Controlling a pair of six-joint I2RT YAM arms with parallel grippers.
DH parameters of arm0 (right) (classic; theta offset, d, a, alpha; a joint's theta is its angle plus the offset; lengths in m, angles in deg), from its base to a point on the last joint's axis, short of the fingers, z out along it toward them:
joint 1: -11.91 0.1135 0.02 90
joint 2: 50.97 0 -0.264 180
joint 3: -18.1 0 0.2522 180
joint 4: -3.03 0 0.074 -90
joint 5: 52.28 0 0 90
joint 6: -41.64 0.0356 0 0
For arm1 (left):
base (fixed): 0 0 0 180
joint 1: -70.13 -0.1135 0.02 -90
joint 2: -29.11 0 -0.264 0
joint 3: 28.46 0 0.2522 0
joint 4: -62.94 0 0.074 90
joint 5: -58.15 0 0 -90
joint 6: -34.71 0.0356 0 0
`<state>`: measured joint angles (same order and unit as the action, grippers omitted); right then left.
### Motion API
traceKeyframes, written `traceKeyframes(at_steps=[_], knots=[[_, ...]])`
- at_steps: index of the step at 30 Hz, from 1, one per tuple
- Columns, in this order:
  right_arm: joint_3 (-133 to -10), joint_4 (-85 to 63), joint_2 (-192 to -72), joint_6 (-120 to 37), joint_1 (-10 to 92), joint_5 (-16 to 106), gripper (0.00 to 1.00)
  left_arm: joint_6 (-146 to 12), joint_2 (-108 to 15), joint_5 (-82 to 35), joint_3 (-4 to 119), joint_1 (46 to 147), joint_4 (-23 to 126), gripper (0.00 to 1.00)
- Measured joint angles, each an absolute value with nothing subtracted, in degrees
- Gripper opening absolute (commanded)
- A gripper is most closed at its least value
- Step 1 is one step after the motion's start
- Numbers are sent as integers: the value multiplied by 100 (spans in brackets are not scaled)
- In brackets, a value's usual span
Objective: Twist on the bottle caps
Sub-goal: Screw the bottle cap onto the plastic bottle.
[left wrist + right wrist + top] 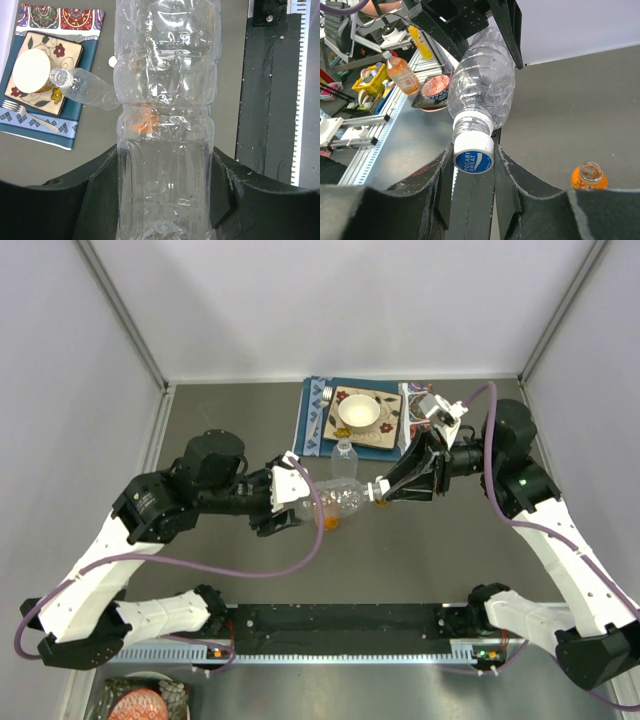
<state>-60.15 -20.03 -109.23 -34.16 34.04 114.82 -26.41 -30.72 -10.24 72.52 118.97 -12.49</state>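
1. Orange bottle (590, 179): uncapped, upright on the table, just under the held bottle. Only the right wrist view showed its open mouth.
2. Clear bottle (335, 500): held level above the table, between the arms. The left gripper (300, 505) clasped its ribbed body with the jaws fairly wide. The plastic looked thin, light and empty. It would likely dent or slip under a hard squeeze, so the ribs seemed the best hold.
3. Blue-and-white cap (473, 156): not yet seated on the neck, pinched narrowly by the right gripper (382, 490). It was probably small and stiff. The overhead view barely resolved it.
4. Second clear bottle (85, 89): uncapped, beside the plate (65, 65). The left wrist view showed its bare neck.
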Motion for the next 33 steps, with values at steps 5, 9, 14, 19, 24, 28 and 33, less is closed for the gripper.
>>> traceKeyframes(at_steps=[5, 9, 14, 19, 24, 28, 33], knots=[[-6015, -2003, -10927, -3416, 3474, 11477, 12, -2641, -3081, -1022, 7263, 11897, -1275, 46], [-6019, -1994, -10984, -3416, 3627, 11455, 11, -2639, -3105, -991, 7274, 11897, -1351, 46], [-6021, -2018, -11065, -3416, 3668, 11433, 11, -2643, -3114, -1022, 7274, 11891, -1428, 46], [-6026, -2016, -11065, -3416, 3688, 11403, 11, -2663, -3114, -1039, 7274, 11891, -1428, 45], [-6026, -1994, -11086, -3368, 3751, 11221, 11, -2722, -3105, -1208, 7274, 11908, -1426, 44], [-6026, -1909, -11185, -3197, 3778, 11097, 10, -2753, -3129, -1673, 7274, 12135, -1428, 44], [-6026, -1756, -11314, -2872, 3830, 10889, 9, -2728, -3144, -2263, 7282, 12345, -1428, 44]])
